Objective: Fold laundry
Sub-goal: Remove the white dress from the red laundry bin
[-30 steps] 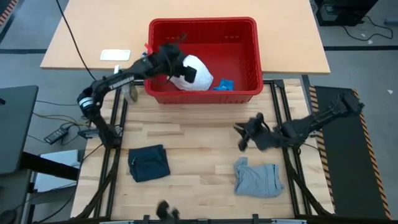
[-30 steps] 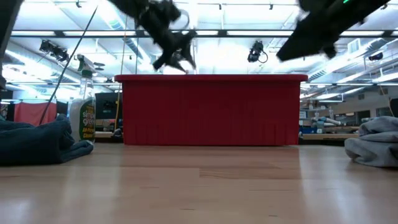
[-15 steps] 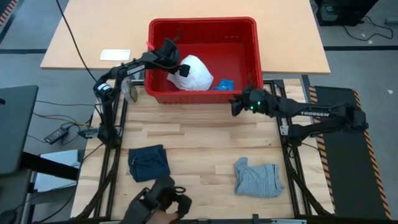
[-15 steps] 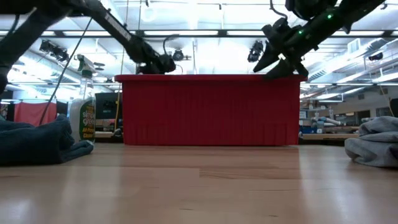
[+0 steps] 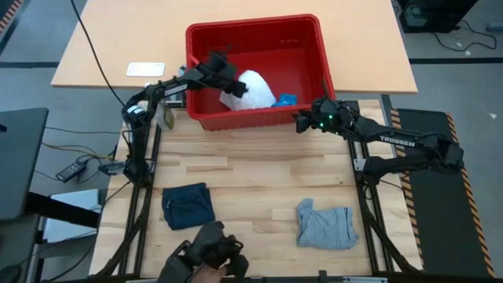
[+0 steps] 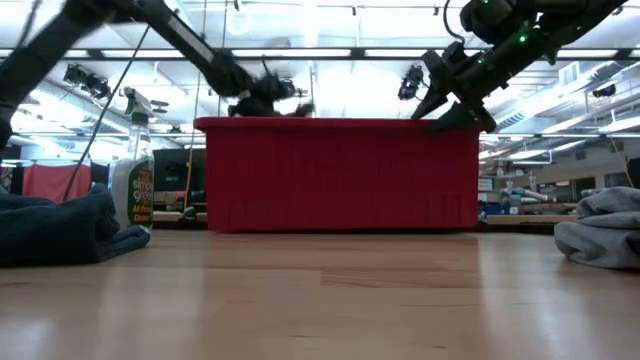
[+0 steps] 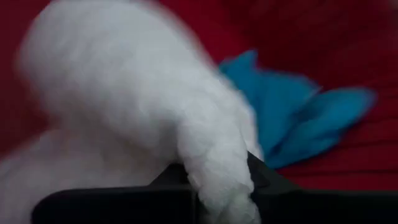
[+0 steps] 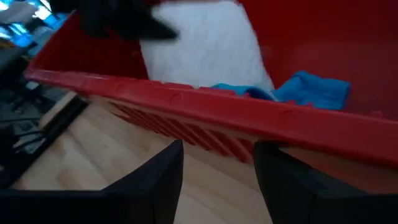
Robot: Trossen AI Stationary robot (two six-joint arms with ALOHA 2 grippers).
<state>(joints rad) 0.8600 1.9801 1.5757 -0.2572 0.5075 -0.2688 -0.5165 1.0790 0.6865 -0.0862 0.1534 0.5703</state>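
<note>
A red basket (image 5: 314, 47) stands at the table's far side, slightly askew. A white crinkly cloth (image 5: 251, 88) and a small blue cloth (image 5: 287, 100) lie in it. My left gripper (image 5: 228, 79) reaches in over the basket's left end and is shut on the white cloth (image 7: 124, 93). My right gripper (image 5: 302, 123) stands open at the basket's near wall (image 8: 205, 130), close to its right corner. A dark navy cloth (image 5: 189, 206) and a grey cloth (image 5: 326, 226) lie bunched on the wooden table, nearer the front. My left gripper pinches a twisted bunch of the white cloth (image 7: 217, 168) between its two fingers (image 7: 261, 177), slanting down from the basket's left. The rest of the cloth lies heaped in the basket. My right gripper's fingers (image 8: 155, 180) stand under the basket's rim (image 8: 186, 99); whether they touch it I cannot tell.
A spray bottle (image 6: 140, 170) stands left of the basket. A white card (image 5: 145, 69) lies on the far table. A dark object (image 5: 208, 255) shows at the near edge. Bare wood lies between the basket and the two cloths.
My left gripper has sunk from above the basket down into it, onto the white cloth. My right gripper has swung from the table's middle toward the far edge, up to the basket's near right corner. The basket has turned a little, its right end going toward the far edge.
</note>
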